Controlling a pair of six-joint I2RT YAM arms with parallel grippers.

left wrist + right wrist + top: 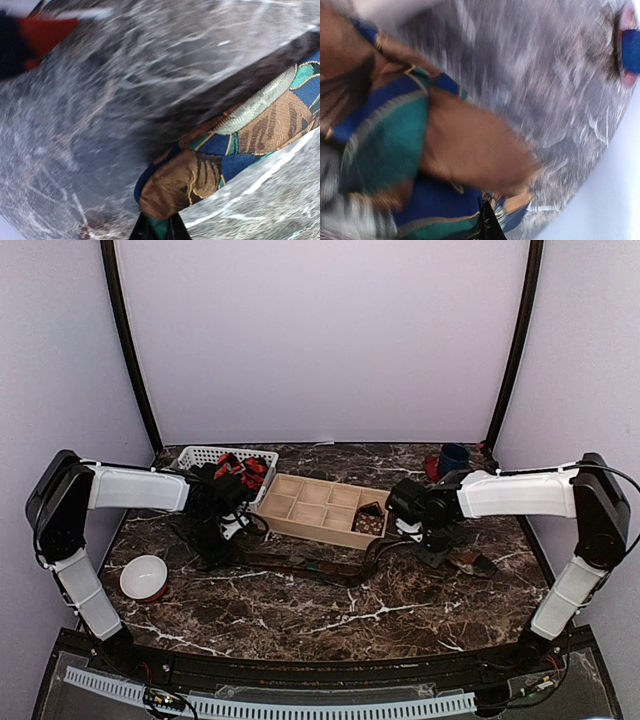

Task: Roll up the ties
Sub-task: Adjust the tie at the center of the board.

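A long brown-orange tie with green and blue patches (300, 565) lies across the marble table in front of the wooden box. My left gripper (215, 540) is at its left end. In the left wrist view the jaws (159, 230) are shut on the folded narrow end of the tie (240, 130). My right gripper (435, 545) is at the tie's wide right end (470, 562). The right wrist view is blurred; the jaws (487, 227) appear closed on the wide end of the tie (460, 145). Red-and-black ties (240, 470) lie in the white basket.
A wooden compartment box (300, 502) stands at the back centre with a rolled brown dotted tie (368, 523) in one cell. The white basket (200, 455) is at the back left, a white bowl (145, 577) at the front left, and a blue cup (452, 458) at the back right.
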